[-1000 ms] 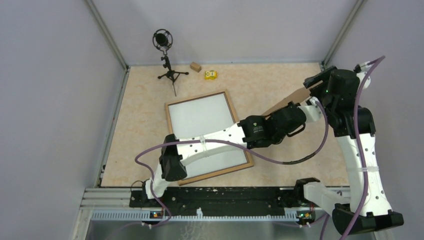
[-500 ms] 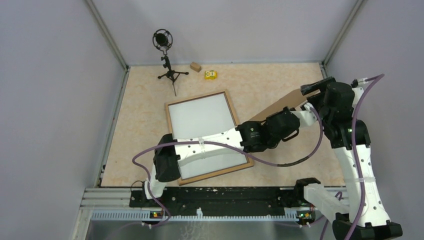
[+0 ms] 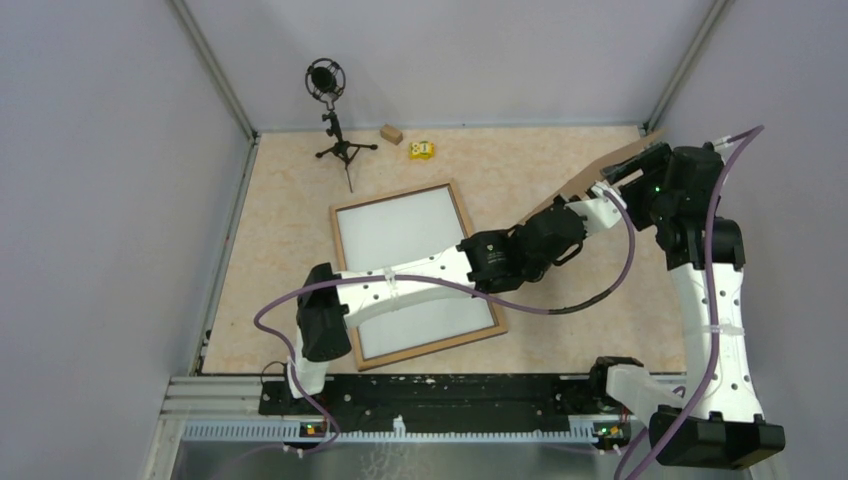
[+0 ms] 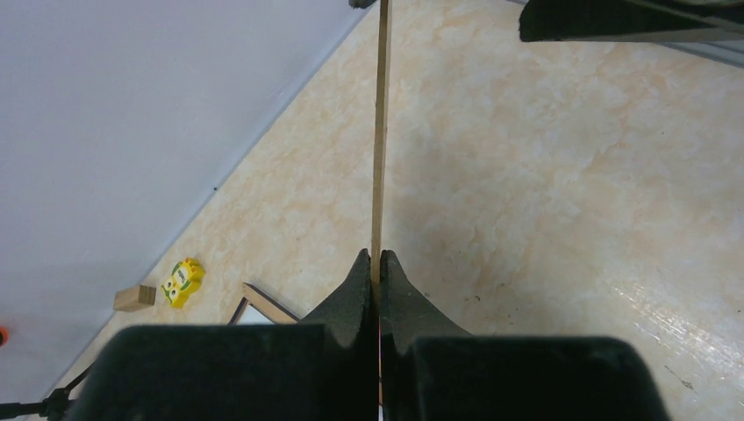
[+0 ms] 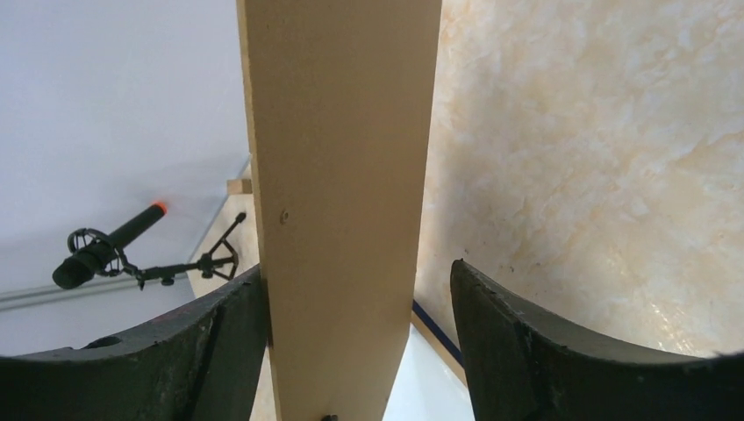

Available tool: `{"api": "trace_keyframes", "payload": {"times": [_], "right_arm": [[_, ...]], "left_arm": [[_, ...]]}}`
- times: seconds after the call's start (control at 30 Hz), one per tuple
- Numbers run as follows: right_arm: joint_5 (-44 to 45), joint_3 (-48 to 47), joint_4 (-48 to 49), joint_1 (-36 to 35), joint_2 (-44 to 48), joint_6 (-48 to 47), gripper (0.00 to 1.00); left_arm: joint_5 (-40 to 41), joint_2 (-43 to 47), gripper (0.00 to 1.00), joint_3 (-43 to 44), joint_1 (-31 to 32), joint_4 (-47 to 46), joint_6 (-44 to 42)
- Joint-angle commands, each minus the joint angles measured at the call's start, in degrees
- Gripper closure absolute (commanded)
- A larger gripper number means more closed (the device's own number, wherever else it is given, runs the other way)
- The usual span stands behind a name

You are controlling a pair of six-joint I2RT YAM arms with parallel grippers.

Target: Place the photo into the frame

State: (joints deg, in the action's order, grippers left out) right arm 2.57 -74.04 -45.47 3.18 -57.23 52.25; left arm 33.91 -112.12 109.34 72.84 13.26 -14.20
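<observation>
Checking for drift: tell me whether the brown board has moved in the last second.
Yes. The brown board has swung its far end toward the back-right corner post; the frame lies unchanged.

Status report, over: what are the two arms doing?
Left tool shut on brown board, edge-on. Right tool open around same board. Frame lies flat under left arm; photo not in sight.

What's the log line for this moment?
left pincer: shut on board | right pincer: open, astride board | board: held up, tilted | frame: flat on table
</observation>
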Motion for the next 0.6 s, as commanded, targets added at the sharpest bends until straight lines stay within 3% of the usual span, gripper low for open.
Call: {"api": "trace_keyframes", "payload": {"times": [0.0,0.37,0.57], "right_arm": [[-4.0,-0.9,1.6,0.1,-1.4,-0.5,0.3],[3.5,0.7,1.9,-2.9,-2.4,3.3,0.46],[5.1,0.9,2.4,-4.6,-3.1,3.9,0.64]], "left_arm": [[-1.2,2.7,1.0,2.9,0.0,-7.6,2.0],[-2.2,-0.1,1.0,5.1,0.1,-5.9,0.0],[-4.0,-0.3,1.0,5.5,0.1,-5.1,-0.2]]}}
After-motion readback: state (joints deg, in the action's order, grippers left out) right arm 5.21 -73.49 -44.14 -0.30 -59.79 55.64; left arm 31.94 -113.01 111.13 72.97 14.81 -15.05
